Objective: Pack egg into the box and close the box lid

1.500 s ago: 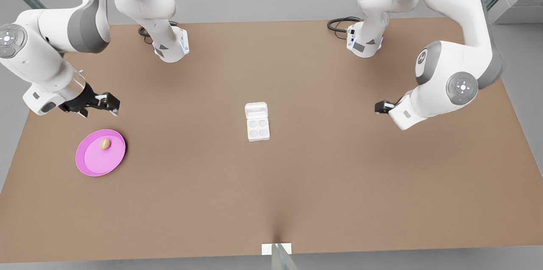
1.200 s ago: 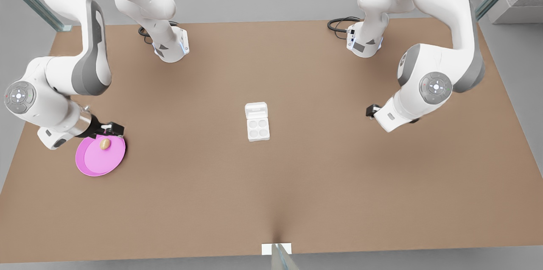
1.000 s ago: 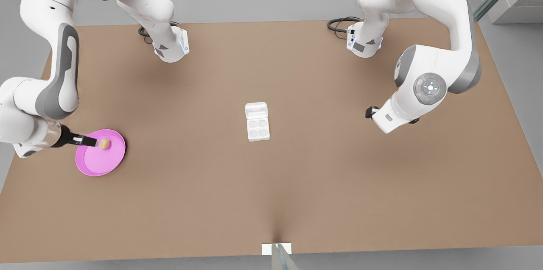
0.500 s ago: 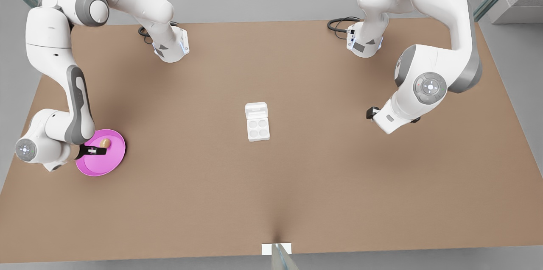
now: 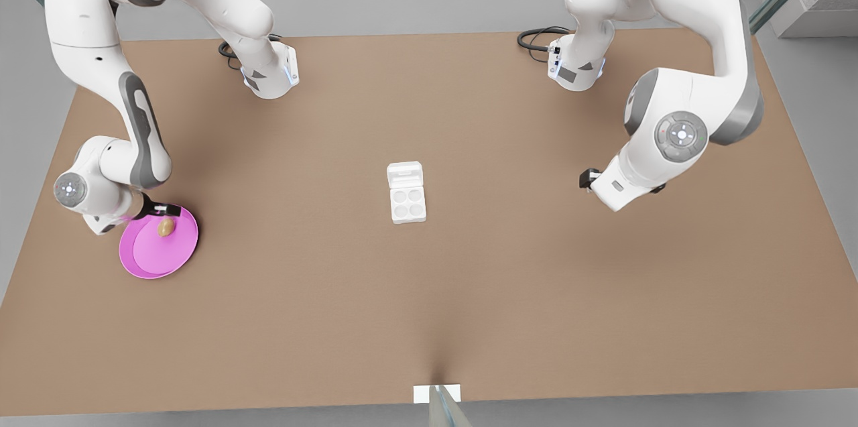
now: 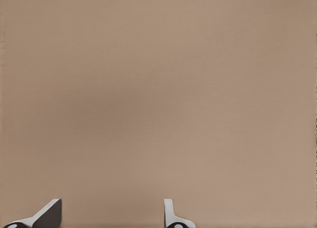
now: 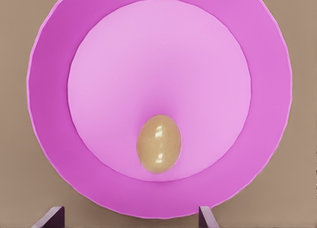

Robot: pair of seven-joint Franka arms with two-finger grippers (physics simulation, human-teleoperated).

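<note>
The tan-brown egg point(image 5: 165, 228) point(image 7: 159, 143) lies on a round pink plate point(image 5: 151, 259) point(image 7: 54, 65) at the front view's left. My right gripper point(image 5: 163, 211) point(image 7: 129, 220) hovers at the plate's far edge, just beyond the egg, open, its two fingertips point(image 7: 50, 214) spread wider than the egg. The white box point(image 5: 408, 204) sits mid-table with four bare cups and its lid point(image 5: 405, 175) folded back flat. My left gripper point(image 5: 588, 179) point(image 6: 110, 215) waits open above bare table at the front view's right.
The brown table point(image 5: 429, 293) stretches wide between plate and box. Both arm bases point(image 5: 268, 75) stand along the far edge, with a black cable point(image 5: 536, 35) beside the one on the front view's right. A small white tab point(image 5: 436, 392) sits at the near edge.
The right arm has swung around the plate: its gripper went from the plate's near-left side to the far edge beside the egg. The left arm has barely shifted. The egg stays put.
</note>
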